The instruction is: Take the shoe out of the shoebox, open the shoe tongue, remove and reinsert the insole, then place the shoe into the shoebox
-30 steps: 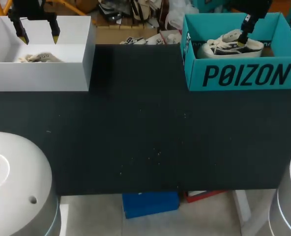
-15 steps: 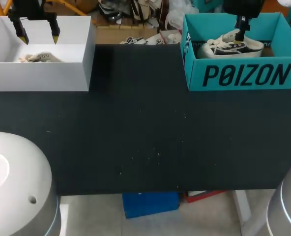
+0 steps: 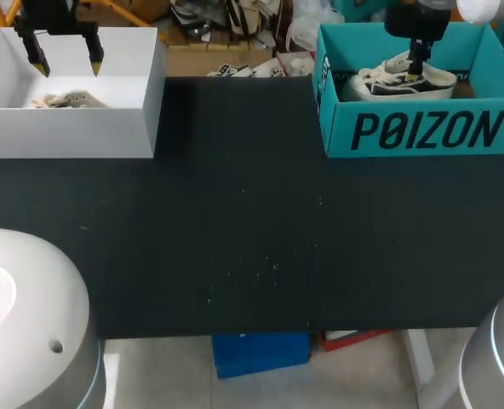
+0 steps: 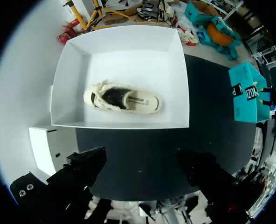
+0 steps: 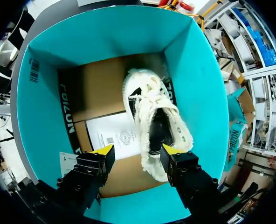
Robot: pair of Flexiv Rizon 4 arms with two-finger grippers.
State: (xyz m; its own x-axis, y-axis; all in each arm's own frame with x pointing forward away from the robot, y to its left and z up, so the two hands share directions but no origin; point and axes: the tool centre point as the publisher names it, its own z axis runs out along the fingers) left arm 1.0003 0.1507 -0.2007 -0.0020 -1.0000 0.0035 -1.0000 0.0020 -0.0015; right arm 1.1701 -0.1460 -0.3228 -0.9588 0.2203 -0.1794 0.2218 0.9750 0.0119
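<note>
Lowered into the teal shoebox [image 5: 203,93] at the table's far right, my right gripper [image 5: 137,150] has its yellow tips partly open. One tip is at the heel opening of the white sneaker [image 5: 152,116], the other just beside it, and I cannot rule out contact. The sneaker sits sole-down inside the box with its opening upward, which suits a grasp from above. My left gripper [image 3: 66,63], fully spread, hangs over the white box [image 3: 73,128] at far left, which holds a second sneaker [image 4: 124,98]. I judge extraction not yet begun.
</note>
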